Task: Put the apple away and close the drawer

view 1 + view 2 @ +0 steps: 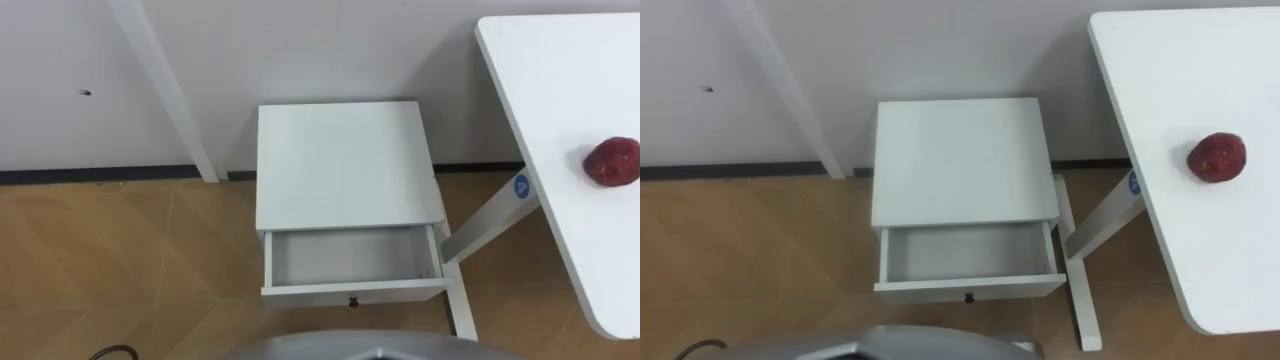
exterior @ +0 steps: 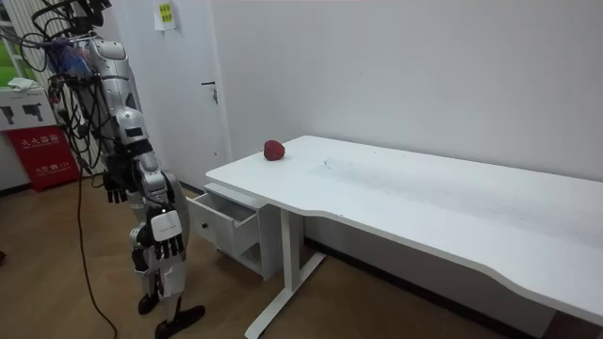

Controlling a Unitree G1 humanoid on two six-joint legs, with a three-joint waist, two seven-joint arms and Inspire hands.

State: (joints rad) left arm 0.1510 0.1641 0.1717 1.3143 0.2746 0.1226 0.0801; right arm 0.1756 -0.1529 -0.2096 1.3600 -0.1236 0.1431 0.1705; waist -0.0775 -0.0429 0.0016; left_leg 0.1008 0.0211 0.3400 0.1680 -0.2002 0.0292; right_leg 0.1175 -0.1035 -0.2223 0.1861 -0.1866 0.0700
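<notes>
Surface and room: a white desk stands along a white wall on the right of the scene, carried on a white leg. The floor is wood in a herringbone pattern, with a dark skirting strip at the foot of the wall. To the left of the desk, against the same wall, stands a small white cabinet with a bare top. Its drawer is pulled out toward the near side and its inside is bare. A small dark knob sits at the middle of the drawer front. In the room view, a door is in the far corner and a red box stands at the far left.

Robot: it stands upright on the floor at the near side of the cabinet, facing the drawer, with both arms hanging down.

Task item: the apple, dark red, lies on the desk top near its left end, to the right of the cabinet and higher than the drawer.

Hands: the left hand hangs by the hip with fingers loose and apart, holding nothing. The right hand hangs lower on the nearer side, fingers relaxed, also holding nothing. Both are well apart from the apple and below desk level.
</notes>
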